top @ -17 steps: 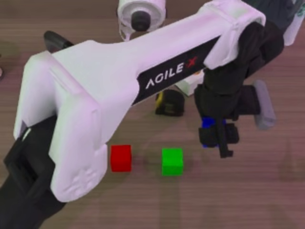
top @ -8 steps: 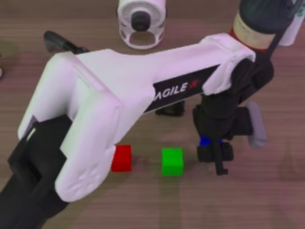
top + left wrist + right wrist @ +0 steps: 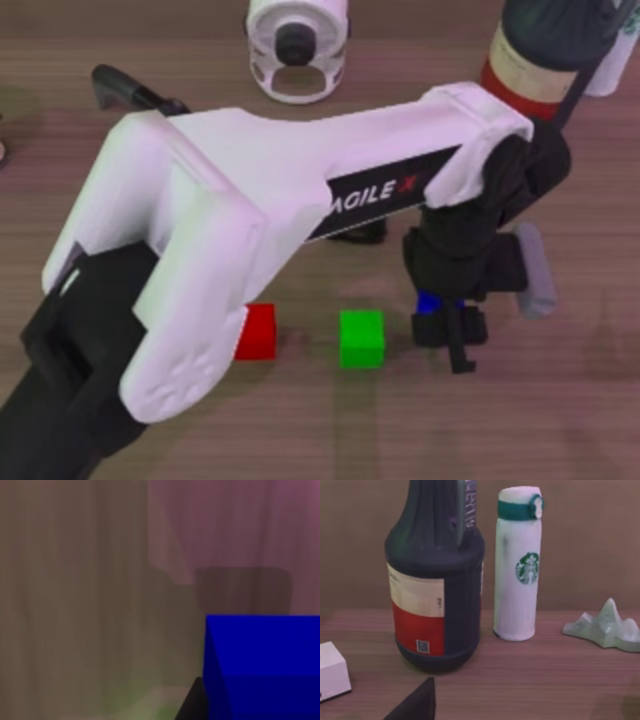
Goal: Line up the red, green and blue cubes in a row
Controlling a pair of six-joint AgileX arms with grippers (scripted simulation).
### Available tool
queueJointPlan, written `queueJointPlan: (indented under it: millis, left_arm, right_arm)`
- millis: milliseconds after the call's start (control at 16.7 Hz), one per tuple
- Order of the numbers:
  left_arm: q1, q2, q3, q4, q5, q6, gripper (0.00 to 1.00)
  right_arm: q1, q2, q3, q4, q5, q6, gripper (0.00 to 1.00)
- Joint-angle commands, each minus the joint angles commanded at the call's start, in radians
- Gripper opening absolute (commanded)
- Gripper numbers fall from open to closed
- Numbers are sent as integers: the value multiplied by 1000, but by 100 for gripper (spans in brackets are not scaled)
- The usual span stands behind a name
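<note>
The red cube (image 3: 257, 332) and the green cube (image 3: 361, 338) rest on the wooden table side by side, with a gap between them. To the right of the green cube, my left gripper (image 3: 445, 325) points down and is shut on the blue cube (image 3: 430, 301), which shows only as a sliver between the black fingers. In the left wrist view the blue cube (image 3: 262, 667) fills the corner beside a dark finger (image 3: 192, 702), close above the table. My right arm is out of the top view, and its wrist view shows none of the cubes.
At the back stand a white spool-like object (image 3: 297, 50), a dark bottle with a red label (image 3: 545, 55) and a white thermos (image 3: 615, 65). A grey piece at the right is part of the left gripper. The right wrist view shows a white block (image 3: 331, 672) and a pale mountain-shaped piece (image 3: 605, 627).
My left gripper has carried the blue cube toward the table's front, bringing it nearly level with the green cube. The red and green cubes have not moved.
</note>
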Motion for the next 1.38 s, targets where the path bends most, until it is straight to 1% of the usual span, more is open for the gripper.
queueJointPlan:
  millis: [600,660,1200,1380]
  left_arm:
    - [0,0,0,0,0,0,98]
    - [0,0,0,0,0,0,100]
    - [2,0,4,-4,0,0,100]
    - [6,0,76,-76,1,0,100]
  right_arm:
    - [0,0,0,0,0,0,100]
    - [0,0,0,0,0,0,100]
    - [0,0,0,0,0,0,100]
    - [0,0,0,0,0,0,100]
